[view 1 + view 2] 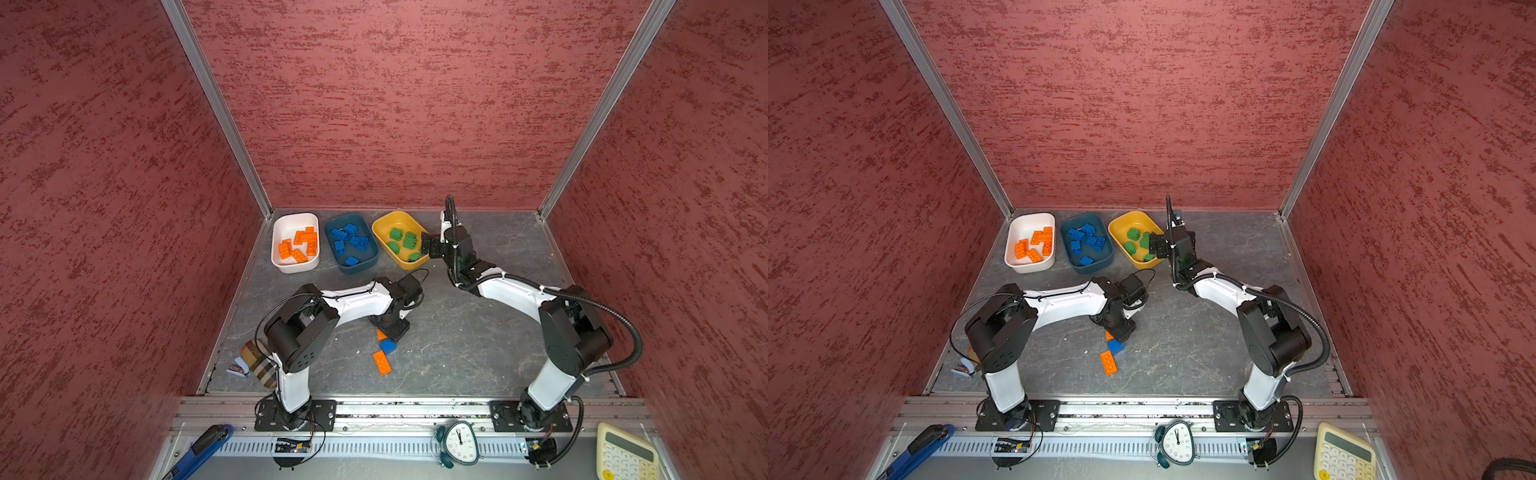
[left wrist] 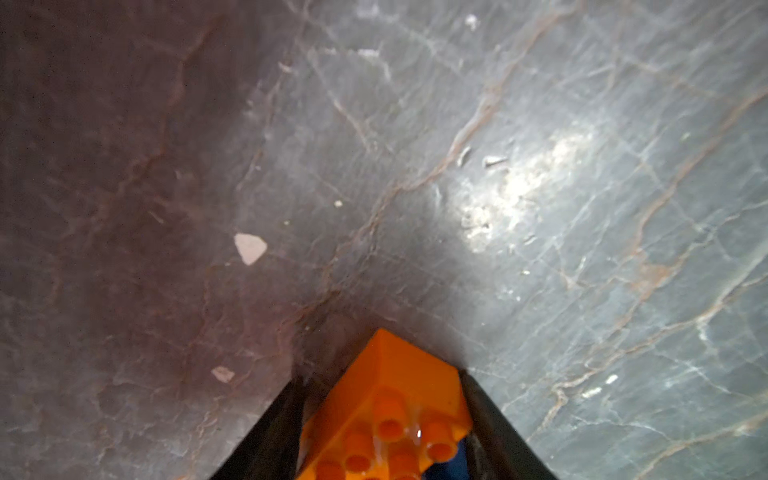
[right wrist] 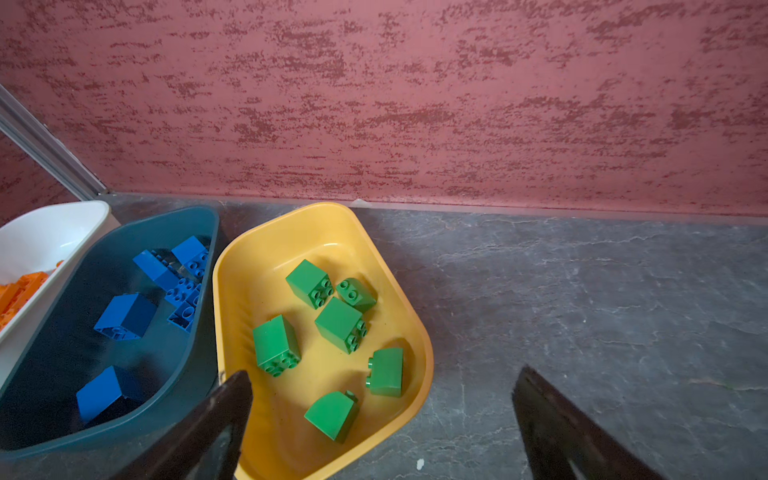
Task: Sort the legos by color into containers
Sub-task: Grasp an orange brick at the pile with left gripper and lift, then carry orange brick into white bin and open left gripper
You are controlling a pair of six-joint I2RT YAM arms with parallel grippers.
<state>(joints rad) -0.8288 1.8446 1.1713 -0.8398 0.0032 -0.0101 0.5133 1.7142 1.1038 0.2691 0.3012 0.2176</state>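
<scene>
The orange brick (image 2: 395, 399) is small, hollow, hard plastic. We judge it light and stiff, unlikely to break, but glossy enough on its side walls to slip. The best hold is across two flat opposite walls, low down and clear of the studs.

In the left wrist view it sits between the fingers of the left claw (image 2: 378, 376) with one corner pointing out ahead. We judge the pads may bear near its edges, so it could twist. The fingers flank it closely, but we cannot tell whether they press it yet.

In a top view the brick lies near the middle of the worktop (image 1: 457, 332). A blue brick (image 1: 387, 345) is just beside it at 5 o'clock, and a long orange brick (image 1: 382, 362) lies a little further out the same way.

The white tub (image 1: 291, 226) holding the other orange legos stands well apart at 11 o'clock. The teal tub (image 1: 348, 216) is at 12 and the yellow tub (image 1: 384, 226) at 1.

The right claw (image 3: 382, 374) is spread wide and empty at the yellow tub's right edge, tilted far from straight down.
</scene>
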